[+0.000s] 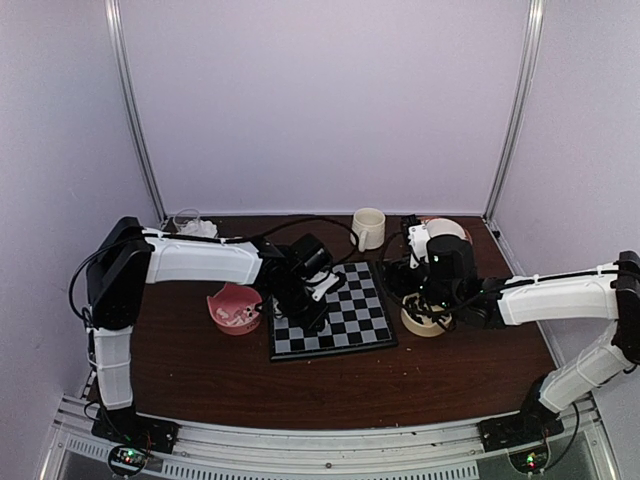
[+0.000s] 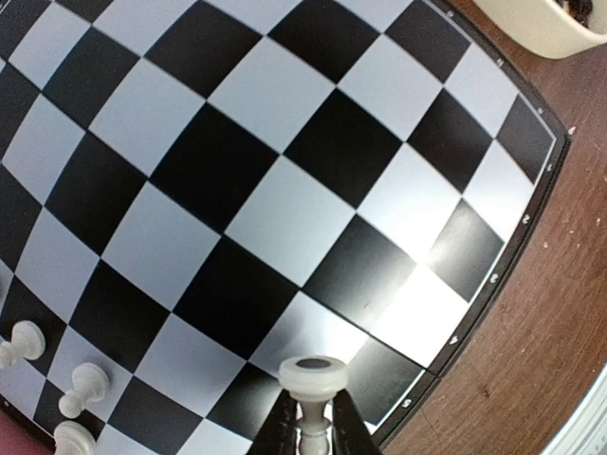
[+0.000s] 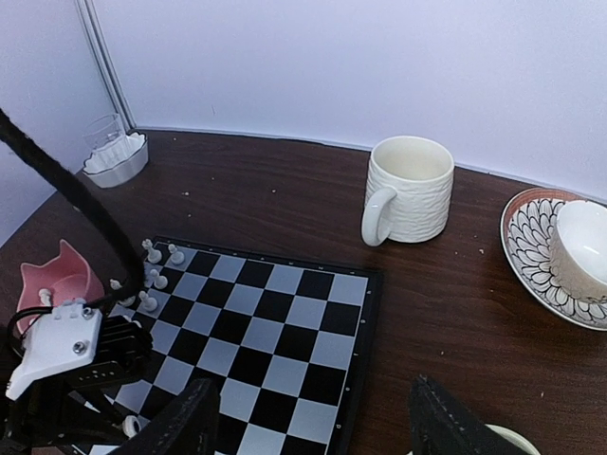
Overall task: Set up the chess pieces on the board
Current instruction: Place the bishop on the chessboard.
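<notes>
The board [image 1: 350, 318] lies in the middle of the table. A few white chess pieces [image 3: 152, 252] stand along its left edge; three pawns [image 2: 83, 387] show in the left wrist view. My left gripper [image 2: 311, 419] hovers over the board's near-left squares, shut on the stem of a white chess piece [image 2: 311, 377] whose round base faces the camera. In the top view that gripper [image 1: 305, 303] is above the board's left side. My right gripper [image 3: 313, 427] is open and holds nothing; it hangs over a tan bowl [image 1: 424, 322] right of the board.
A pink bowl [image 1: 235, 308] holding white pieces sits left of the board. Behind the board stand a cream mug [image 3: 410, 190] and a patterned saucer [image 3: 531, 248] with a cup. A glass and a white dish [image 3: 115, 157] are at the back left.
</notes>
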Available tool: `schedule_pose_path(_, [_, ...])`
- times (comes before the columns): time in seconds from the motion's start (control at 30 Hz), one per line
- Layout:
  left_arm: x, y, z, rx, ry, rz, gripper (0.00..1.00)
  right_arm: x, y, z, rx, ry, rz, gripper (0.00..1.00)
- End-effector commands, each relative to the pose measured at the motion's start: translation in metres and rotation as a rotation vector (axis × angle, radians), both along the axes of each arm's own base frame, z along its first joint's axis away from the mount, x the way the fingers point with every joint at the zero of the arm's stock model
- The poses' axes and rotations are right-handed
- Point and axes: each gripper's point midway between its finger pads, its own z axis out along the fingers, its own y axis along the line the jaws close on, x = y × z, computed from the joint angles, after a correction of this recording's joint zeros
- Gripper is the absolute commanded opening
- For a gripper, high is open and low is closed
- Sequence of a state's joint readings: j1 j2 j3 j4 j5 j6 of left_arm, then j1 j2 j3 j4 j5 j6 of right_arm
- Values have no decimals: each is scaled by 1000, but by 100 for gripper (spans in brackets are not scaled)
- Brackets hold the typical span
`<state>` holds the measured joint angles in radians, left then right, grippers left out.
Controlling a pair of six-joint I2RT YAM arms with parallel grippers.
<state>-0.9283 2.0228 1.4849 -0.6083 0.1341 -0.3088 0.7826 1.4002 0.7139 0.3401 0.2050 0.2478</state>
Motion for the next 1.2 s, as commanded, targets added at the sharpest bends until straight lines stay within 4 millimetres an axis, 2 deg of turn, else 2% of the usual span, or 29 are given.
schedule_pose_path(0.0, [5,8,-2,48,8,34,16,1,-1,5,50,0,-6,70])
schedule_pose_path(0.17, [12,7,1,55,-19,49,26,0,-2,9,63,-8,-4,70])
schedule_pose_path(0.37, [18,10,6,63,-55,65,27,-3,2,12,79,-10,31,70])
schedule_pose_path(0.57, [16,13,37,-41,-141,57,38,-6,7,15,93,-11,59,70])
schedule_pose_path(0.8, [6,15,60,-171,-210,13,41,-9,14,16,100,-8,105,72])
schedule_pose_path(0.9, [3,21,76,-246,-290,10,42,-14,21,14,100,9,150,67])
schedule_pose_path(0.97, [2,31,88,-280,-354,17,44,-17,21,14,99,27,162,74])
schedule_pose_path(1.0, [0,35,95,-297,-385,18,44,-18,22,15,103,33,166,83])
schedule_pose_path(1.03, [-2,40,103,-319,-415,18,45,-19,22,16,114,47,162,97])
schedule_pose_path(1.1, [-6,47,122,-376,-476,14,49,-31,38,15,173,112,267,100])
schedule_pose_path(1.17, [-8,60,140,-410,-546,38,53,-50,65,18,230,177,447,100])
